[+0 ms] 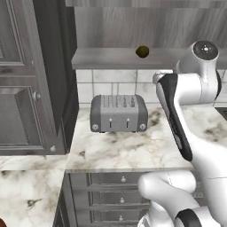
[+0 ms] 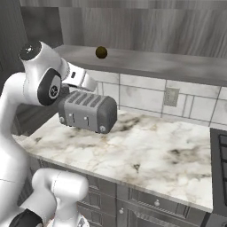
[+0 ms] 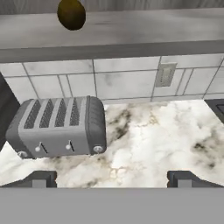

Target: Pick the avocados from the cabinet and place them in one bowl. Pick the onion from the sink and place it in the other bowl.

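Olive-brown avocado (image 3: 71, 14): one in sight, sitting on the cabinet (image 1: 111, 58) shelf board, above the toaster (image 1: 119, 113)
Gripper (image 3: 112, 178): jaws spread wide, nothing between them, fingertips (image 3: 40, 178) high above the marble counter (image 2: 146, 150)
Key relation: avocado lies up and to the left of the gripper in the hand view, well apart; reaching it likely calls for moving the hand over to the shelf
Long axis: avocado reads nearly round, so approach angle matters little
Count: one avocado, one toaster, one wall outlet (image 3: 165, 75)
Step, as a judgement: first avocado pick not yet begun
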